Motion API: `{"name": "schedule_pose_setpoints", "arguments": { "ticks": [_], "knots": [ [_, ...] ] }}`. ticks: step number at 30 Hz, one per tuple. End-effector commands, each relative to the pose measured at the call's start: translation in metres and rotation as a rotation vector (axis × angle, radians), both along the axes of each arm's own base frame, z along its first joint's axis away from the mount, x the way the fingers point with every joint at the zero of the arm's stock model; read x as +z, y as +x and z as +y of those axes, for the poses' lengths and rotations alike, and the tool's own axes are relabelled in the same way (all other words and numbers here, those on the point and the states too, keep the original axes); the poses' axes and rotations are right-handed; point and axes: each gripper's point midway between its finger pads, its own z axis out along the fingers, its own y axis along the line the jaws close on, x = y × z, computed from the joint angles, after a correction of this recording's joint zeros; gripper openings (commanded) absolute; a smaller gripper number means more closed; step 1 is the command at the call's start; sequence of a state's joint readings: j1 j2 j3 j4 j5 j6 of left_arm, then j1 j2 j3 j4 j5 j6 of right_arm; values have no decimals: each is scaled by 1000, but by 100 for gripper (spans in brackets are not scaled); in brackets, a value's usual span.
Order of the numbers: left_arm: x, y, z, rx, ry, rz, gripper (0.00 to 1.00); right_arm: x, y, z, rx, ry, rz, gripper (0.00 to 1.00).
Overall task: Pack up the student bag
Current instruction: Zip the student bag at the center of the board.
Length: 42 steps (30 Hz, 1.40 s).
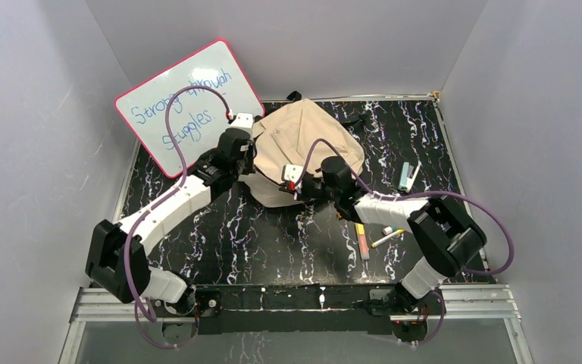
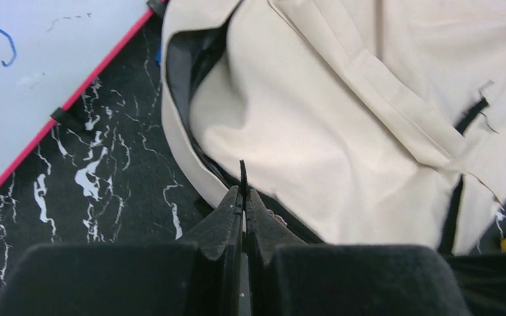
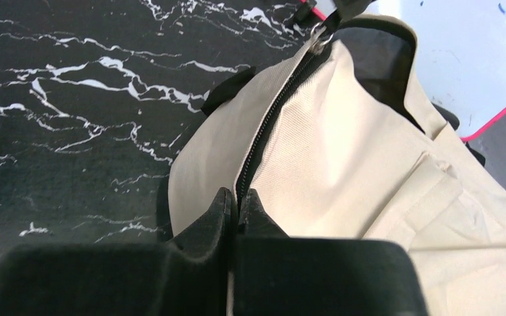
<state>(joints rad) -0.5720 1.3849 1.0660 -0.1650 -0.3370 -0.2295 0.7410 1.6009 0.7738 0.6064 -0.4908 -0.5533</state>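
Top view, bag (image 1: 314, 140): tan and soft, lying at the back middle of the black table (image 1: 273, 239) with white streaks.
Top view, whiteboard (image 1: 186, 106): red rim and blue writing, at the back left, just beside the bag.
Top view, left gripper (image 1: 248, 154): at the bag's left edge. It is too small here to see how its fingers stand.
Top view, right gripper (image 1: 301, 189): at the bag's near edge. Its fingers are also too small to tell here.
Top view, pens (image 1: 362, 241): an orange one and a white one lie on the table by the right arm, apart from the bag.
Top view, green thing (image 1: 407, 176): small, to the right of the bag and not touching it.
Left wrist view, left gripper (image 2: 243, 196): fingers squeezed together, pinching a thin black tab (image 2: 242, 172) that sticks up between them.
Left wrist view, bag (image 2: 342, 118): fills the top right. A dark gap runs along its left side, and the tab sits right at its edge.
Left wrist view, whiteboard (image 2: 33, 72): top left, with the table (image 2: 105, 178) below it.
Right wrist view, right gripper (image 3: 236, 201): fingers closed tight on the bag's edge, where the zip (image 3: 273, 118) runs in between them.
Right wrist view, bag (image 3: 349, 158): fills the right side, lying on the table (image 3: 72, 99).
Right wrist view, zip pull (image 3: 321, 33): silver, at the far end of the zip.
Right wrist view, whiteboard (image 3: 474, 46): top right, behind the bag.
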Motion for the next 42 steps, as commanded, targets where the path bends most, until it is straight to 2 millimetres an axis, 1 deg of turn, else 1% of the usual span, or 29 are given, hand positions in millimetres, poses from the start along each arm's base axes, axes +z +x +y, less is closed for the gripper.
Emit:
{"name": "schedule_pose_setpoints", "arguments": {
  "ticks": [1,7,11,14,17,20,21,22,23,24,25,29,31,34,38,40,42],
  "knots": [
    [31,35,23,104,26,-113,0,2,-14,-16,1,-46,16,0],
    [32,56,36,131,76,-114,0,1,-25,-29,-6,-103,54,0],
    [38,68,45,165,112,-119,0,-1,-23,-36,-18,-164,50,0],
    [38,75,51,181,141,-109,0,-4,-20,-42,-34,-212,39,0],
    [34,81,57,194,168,-94,0,0,-18,-47,-49,-234,25,0],
    [29,81,59,194,176,-77,0,10,-19,-50,-55,-229,4,0],
    [29,79,55,171,158,-72,0,14,-19,-51,-60,-220,-3,0],
    [28,77,50,147,135,-68,0,20,-19,-51,-66,-205,-7,8],
    [28,74,45,121,111,-69,0,25,-20,-50,-65,-187,-9,21],
    [28,71,40,99,89,-66,0,31,-23,-48,-54,-168,-13,30],
    [29,68,37,85,68,-63,0,36,-24,-46,-48,-146,-16,37],
    [31,51,29,50,-9,-30,0,61,-29,-35,-26,-20,-11,52],
    [32,41,25,39,-50,-13,0,74,-31,-26,-15,55,19,55],
    [39,25,19,18,-103,-9,0,85,-32,-14,-11,121,76,57],
    [47,4,6,-24,-126,-1,0,90,-23,-8,-74,160,131,58],
    [48,-7,-3,-43,-137,12,0,92,-22,-7,-84,170,142,59],
    [49,-18,-17,-71,-158,24,0,94,-24,-7,-88,179,152,59]
  ]
}}
